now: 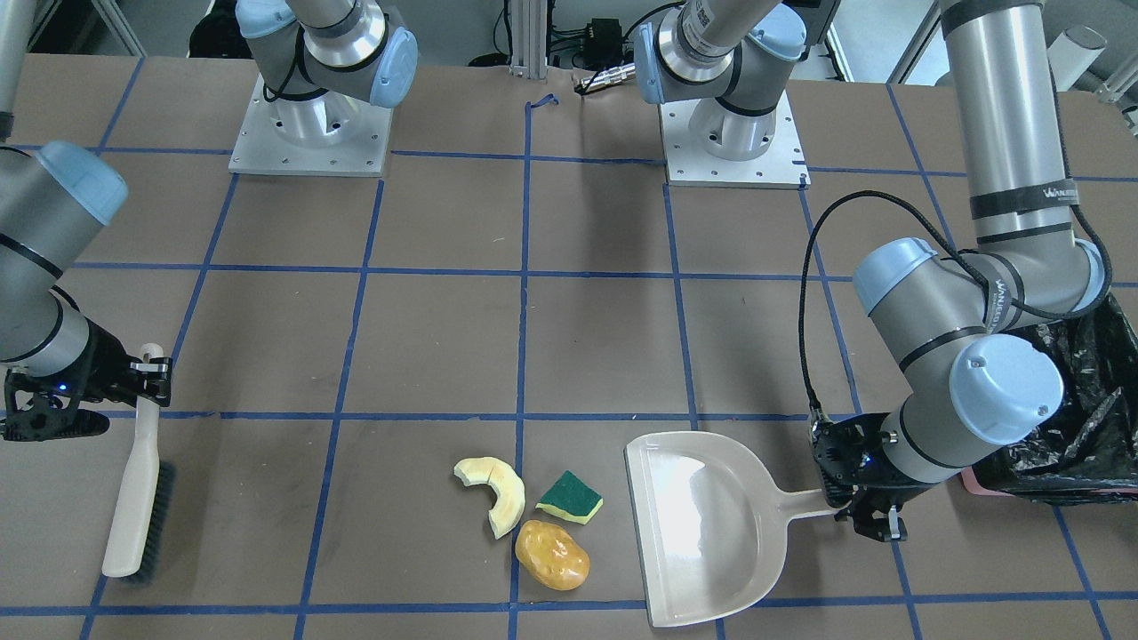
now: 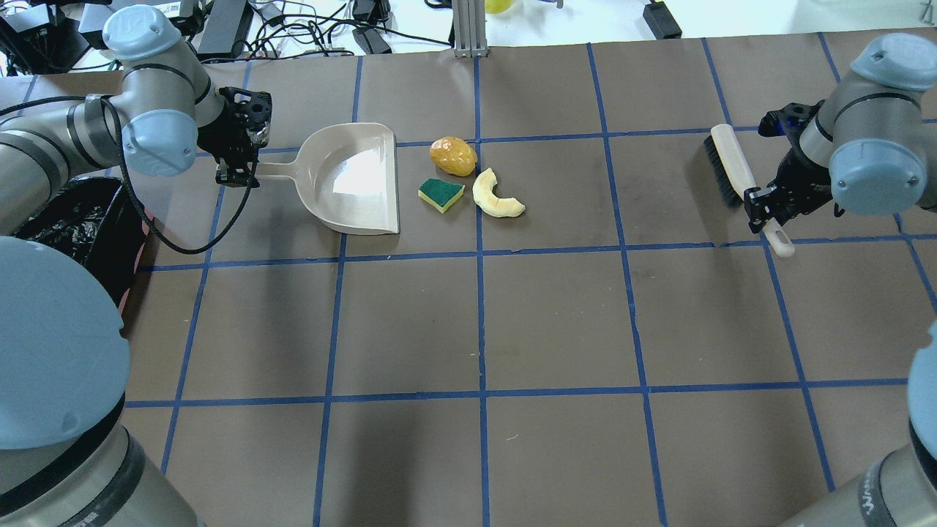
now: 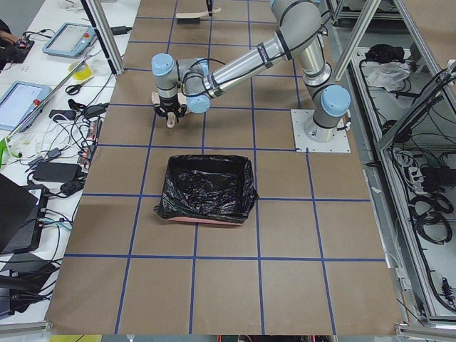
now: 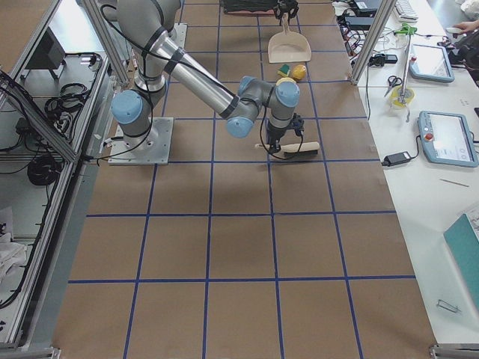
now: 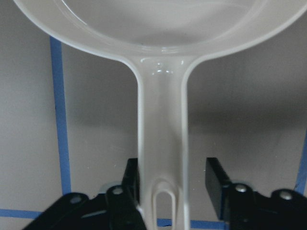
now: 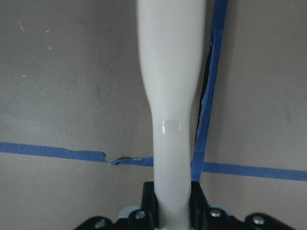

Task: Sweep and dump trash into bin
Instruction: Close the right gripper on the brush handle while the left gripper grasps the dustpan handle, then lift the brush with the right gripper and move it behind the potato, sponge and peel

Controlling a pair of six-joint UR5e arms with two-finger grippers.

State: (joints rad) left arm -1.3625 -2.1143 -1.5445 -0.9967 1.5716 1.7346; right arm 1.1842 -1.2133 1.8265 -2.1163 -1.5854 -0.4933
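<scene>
Slippage of the dustpan (image 2: 351, 183) is judged the main risk. Its handle is only straddled by the left gripper (image 2: 236, 174), with one finger touching and the other apart, so nothing is clamped. The hand brush (image 2: 732, 165) is straddled at its handle by the right gripper (image 2: 765, 205), well apart at 3 o'clock of the trash in the overhead view. The squash slice (image 2: 496, 195), sponge wedge (image 2: 440, 194) and potato-like lump (image 2: 452, 156) lie just beside the pan's mouth, at its 3 o'clock. Swept against an unbraced pan, they could shove it toward the bin (image 3: 208, 158) at 9 o'clock, and the rounded lump could be rolled astray.

Wrist views seemingly near table (image 5: 29, 143); others far
</scene>
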